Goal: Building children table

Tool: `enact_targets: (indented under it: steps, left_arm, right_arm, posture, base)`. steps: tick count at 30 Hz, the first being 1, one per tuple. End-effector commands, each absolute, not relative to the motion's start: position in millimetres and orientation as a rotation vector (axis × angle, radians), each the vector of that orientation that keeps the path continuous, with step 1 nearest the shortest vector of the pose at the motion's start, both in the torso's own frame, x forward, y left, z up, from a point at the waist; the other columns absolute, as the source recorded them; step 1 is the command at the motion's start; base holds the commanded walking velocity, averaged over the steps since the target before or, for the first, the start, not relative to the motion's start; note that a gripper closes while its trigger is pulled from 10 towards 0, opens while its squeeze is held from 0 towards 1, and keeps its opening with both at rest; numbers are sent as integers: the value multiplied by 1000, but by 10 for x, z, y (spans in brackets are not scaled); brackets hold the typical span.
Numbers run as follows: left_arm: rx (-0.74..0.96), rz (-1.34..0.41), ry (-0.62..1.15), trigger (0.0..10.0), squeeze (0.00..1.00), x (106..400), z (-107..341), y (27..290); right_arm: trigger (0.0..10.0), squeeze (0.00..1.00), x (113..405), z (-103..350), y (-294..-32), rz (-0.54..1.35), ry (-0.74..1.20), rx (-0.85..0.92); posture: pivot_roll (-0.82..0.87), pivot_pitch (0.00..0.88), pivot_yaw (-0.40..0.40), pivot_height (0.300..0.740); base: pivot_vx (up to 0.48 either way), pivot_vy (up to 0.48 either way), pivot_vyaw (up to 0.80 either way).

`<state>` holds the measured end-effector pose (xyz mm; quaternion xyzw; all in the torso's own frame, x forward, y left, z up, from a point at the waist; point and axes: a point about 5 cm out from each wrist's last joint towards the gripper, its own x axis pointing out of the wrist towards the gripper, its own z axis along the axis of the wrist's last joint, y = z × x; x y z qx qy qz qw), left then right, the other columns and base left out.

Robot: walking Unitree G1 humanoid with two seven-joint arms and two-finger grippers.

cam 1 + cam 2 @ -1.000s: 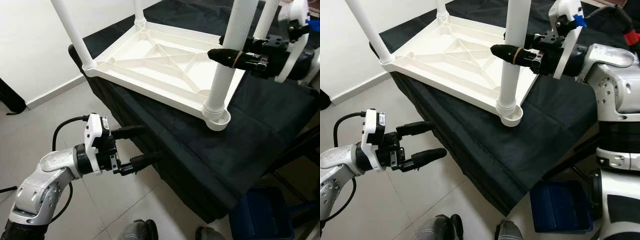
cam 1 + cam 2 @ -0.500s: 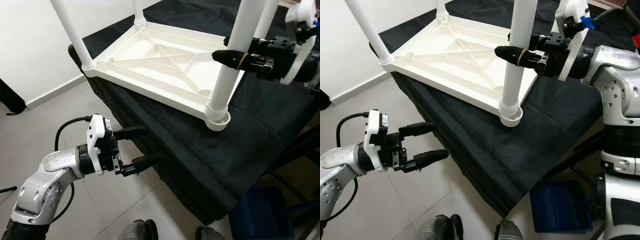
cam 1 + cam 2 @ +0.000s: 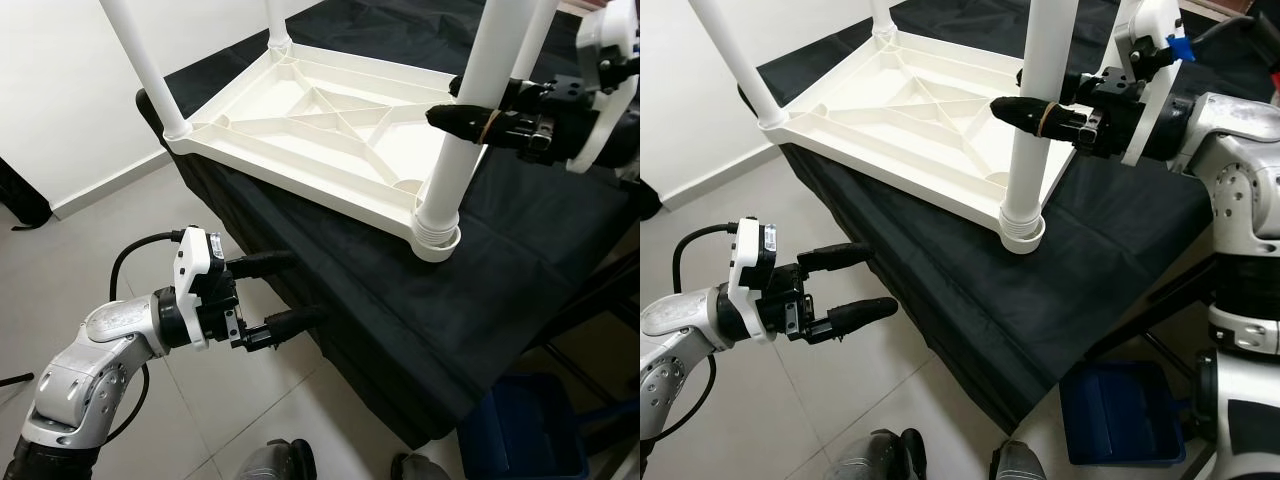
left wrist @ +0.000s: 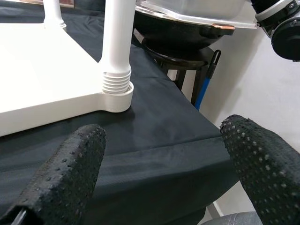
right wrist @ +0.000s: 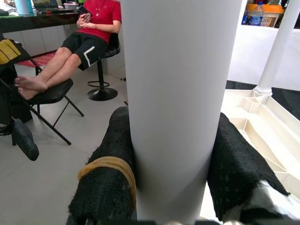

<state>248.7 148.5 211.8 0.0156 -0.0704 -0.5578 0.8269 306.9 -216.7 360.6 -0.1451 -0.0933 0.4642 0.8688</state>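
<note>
Tabletop (image 3: 300, 120) lies upside down on the bench (image 3: 520, 230); right hand (image 3: 1025, 112) pinches the leg (image 3: 1035, 130) at its near corner socket (keep it plumb while seating). Left hand (image 3: 285, 290), spread, hovers off the bench's near edge.

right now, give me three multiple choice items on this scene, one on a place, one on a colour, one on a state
1. Where does the upturned white table top lie?
A. on the black cloth
B. on the floor
C. on a chair

2. What colour is the bin on the floor?
A. red
B. blue
C. green

3. The right tool is:
A. open in the air
B. shut on the table leg
C. resting on the cloth

Key: 1 A, black cloth lies under the top. 2 B, its walls are blue. 3 B, fingers press the table leg on both sides.
</note>
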Motion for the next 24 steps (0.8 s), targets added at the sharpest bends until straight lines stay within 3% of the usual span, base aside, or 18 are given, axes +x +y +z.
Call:
enact_targets:
  steps: [1, 15, 16, 24]
  left_arm:
    - [40, -1196, -142, 10000, 0, 2468, 2102, 1469]
    - [41, -1201, -142, 10000, 0, 2462, 2097, 1466]
    - [41, -1201, -142, 10000, 0, 2462, 2096, 1466]
    - [41, -1205, -142, 10000, 0, 2467, 2092, 1460]
  right_arm:
    - [0, 0, 3065, 3543, -2162, 981, -160, -306]
    - [39, 0, 3097, 3500, -2195, 936, -134, -321]
    - [10000, 0, 3097, 3499, -2195, 933, -132, -321]
    - [10000, 0, 3108, 3484, -2211, 914, -117, -335]
  posture:
    - [-65, 197, 71, 740]
    - [-64, 197, 71, 740]
    - [-64, 198, 72, 740]
    - [-65, 195, 71, 740]
  base:
    - [0, 0, 0]
    - [0, 0, 0]
    - [0, 0, 0]
    - [0, 0, 0]
